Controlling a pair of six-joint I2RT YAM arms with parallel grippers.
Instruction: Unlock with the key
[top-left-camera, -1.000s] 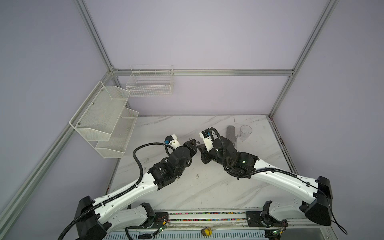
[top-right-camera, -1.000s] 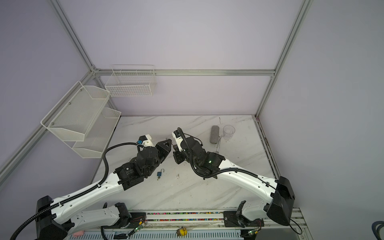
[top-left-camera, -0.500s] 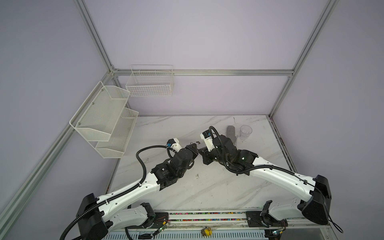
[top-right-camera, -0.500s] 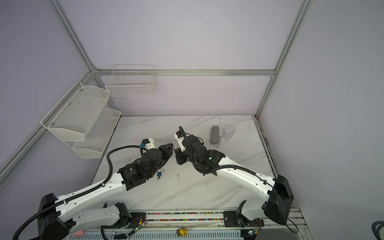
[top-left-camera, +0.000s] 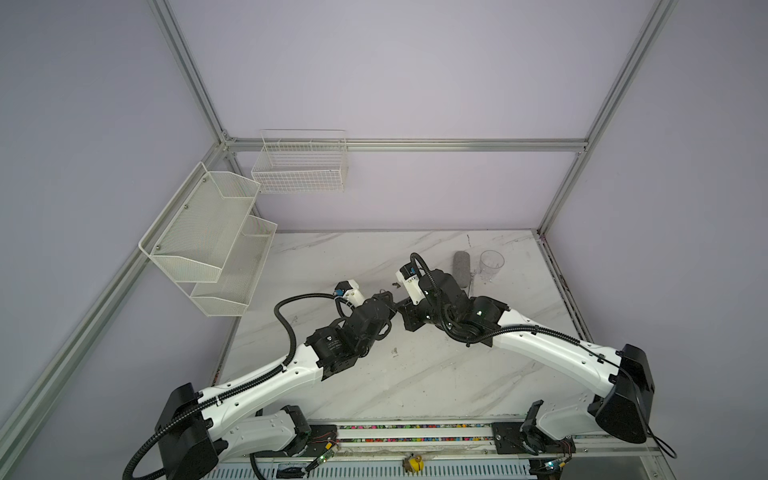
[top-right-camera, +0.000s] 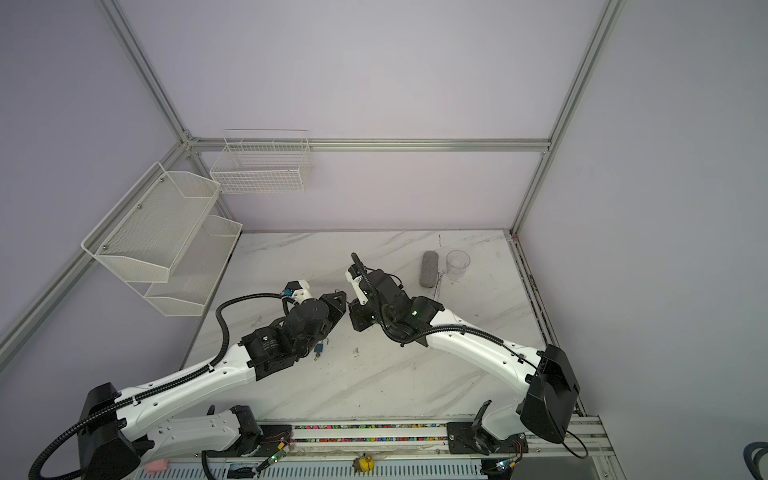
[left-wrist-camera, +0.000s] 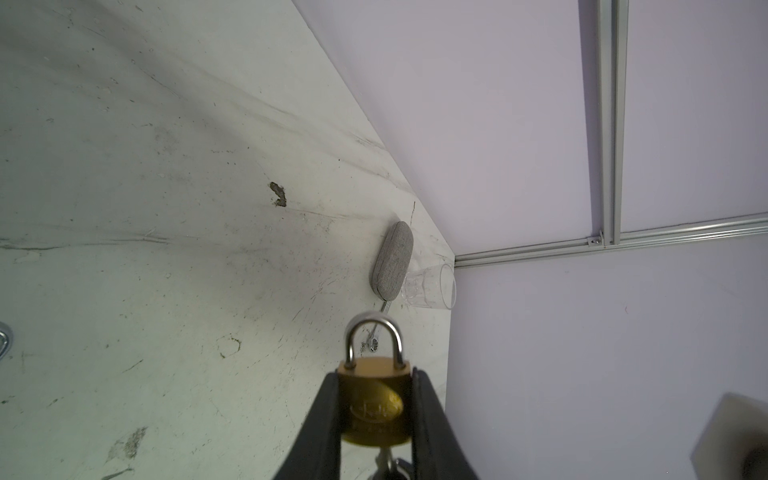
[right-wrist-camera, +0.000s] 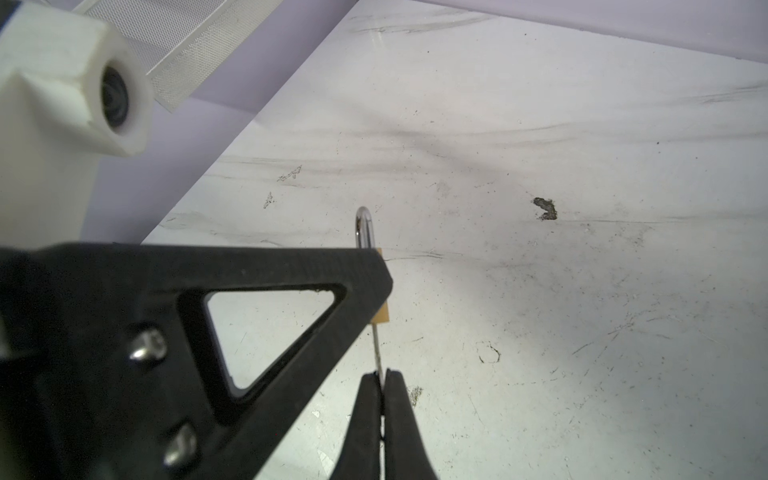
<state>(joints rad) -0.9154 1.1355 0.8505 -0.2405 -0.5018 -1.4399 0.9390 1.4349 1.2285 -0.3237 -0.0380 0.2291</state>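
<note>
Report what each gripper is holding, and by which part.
Left gripper: brass padlock, clamped across its body, shackle free. Right gripper: key, pinched at its outer end, blade reaching the padlock's base.

**Q:** Where was this taken?

**A:** Inside a test cell with plain lilac walls (top-left-camera: 415, 83) on three sides, braced by aluminium frame rails (top-left-camera: 415, 144) that meet in the back corners.

**Q:** And the furnishings?

**A:** A white marble-patterned tabletop (top-left-camera: 415, 374), grey-veined and scuffed, spans the cell. A white wire basket (top-left-camera: 299, 166) hangs on the back wall, and a two-tier white mesh shelf (top-left-camera: 208, 232) is fixed to the left wall. The light is soft and even, the shadows faint.
</note>
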